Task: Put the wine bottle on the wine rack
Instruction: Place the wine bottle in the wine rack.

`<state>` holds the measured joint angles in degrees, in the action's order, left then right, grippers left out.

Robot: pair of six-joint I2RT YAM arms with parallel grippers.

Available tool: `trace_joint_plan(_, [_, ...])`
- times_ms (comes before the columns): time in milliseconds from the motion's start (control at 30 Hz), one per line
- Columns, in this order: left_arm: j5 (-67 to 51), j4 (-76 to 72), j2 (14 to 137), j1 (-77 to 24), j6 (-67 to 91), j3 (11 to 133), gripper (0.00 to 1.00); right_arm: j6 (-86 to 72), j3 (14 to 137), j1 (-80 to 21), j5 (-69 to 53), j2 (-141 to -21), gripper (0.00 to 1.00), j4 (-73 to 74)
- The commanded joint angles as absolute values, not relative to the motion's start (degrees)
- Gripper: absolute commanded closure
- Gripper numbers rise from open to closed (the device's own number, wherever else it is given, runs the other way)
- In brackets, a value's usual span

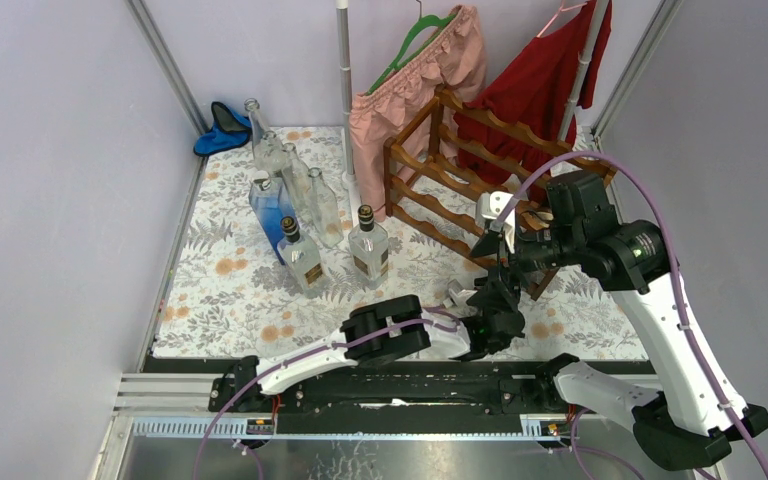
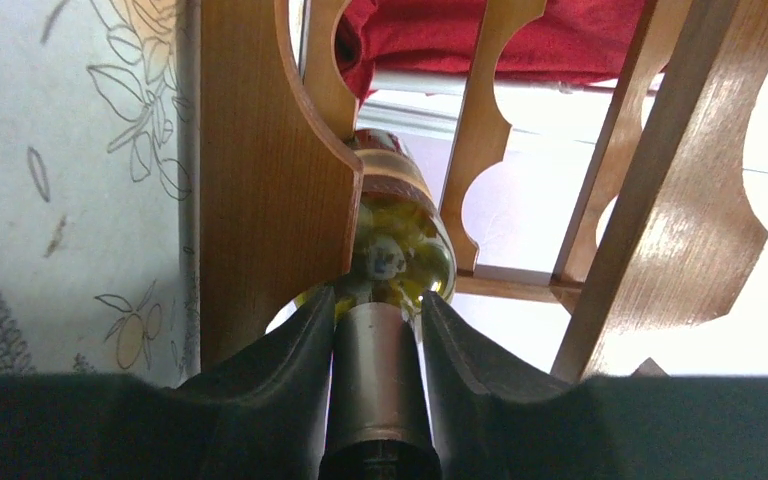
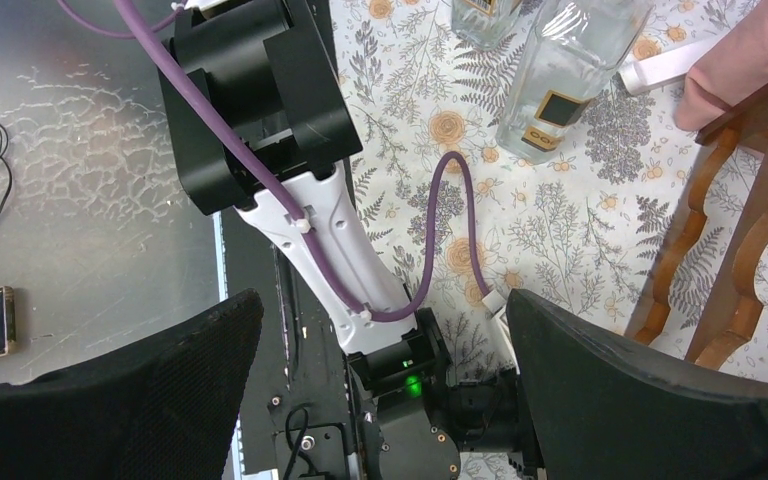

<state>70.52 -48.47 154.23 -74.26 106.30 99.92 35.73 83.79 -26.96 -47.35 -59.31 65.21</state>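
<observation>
The wine bottle (image 2: 400,250) holds yellowish liquid and lies with its body between the scalloped rails of the reddish-brown wine rack (image 2: 270,180). My left gripper (image 2: 377,305) is opening around its dark capped neck, low at the rack's near end. In the top view the rack (image 1: 460,170) stands at the back right, and the left gripper (image 1: 505,298) reaches its foot; the arms hide the bottle there. My right gripper (image 1: 497,243) hangs open just above the left wrist, holding nothing. In its own view, the right gripper (image 3: 385,300) looks down on the left arm (image 3: 330,240).
Several other bottles (image 1: 305,255) stand in a cluster on the floral mat (image 1: 220,290) at centre left. Pink shorts (image 1: 420,80) and a red garment (image 1: 540,80) hang behind the rack. A blue object (image 1: 222,128) lies in the back left corner.
</observation>
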Motion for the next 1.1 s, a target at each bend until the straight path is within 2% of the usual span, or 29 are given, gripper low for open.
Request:
trace_joint_plan(0, [65.69,-55.72,153.31,-74.36,109.45,96.17,0.54,35.25,83.17,-26.72,-46.49,-58.49,0.0,63.71])
trace_joint_plan(133, [64.78,-55.7,151.57,-74.36,109.93,93.13,0.44,35.09,82.57,-26.67,-46.24,-58.23,0.0,63.29])
trace_joint_plan(533, [61.5,-53.95,147.0,-74.62,112.91,84.68,0.35,34.21,81.29,-26.71,-45.17,-57.57,0.0,62.08])
trace_joint_plan(800, [60.21,-49.43,145.66,-74.71,116.05,83.06,0.4,33.84,78.07,-26.72,-40.44,-57.1,0.0,59.36])
trace_joint_plan(1067, [58.2,-47.68,146.55,-74.19,117.66,84.22,0.48,36.53,69.89,-26.67,-28.16,-53.19,0.0,56.68])
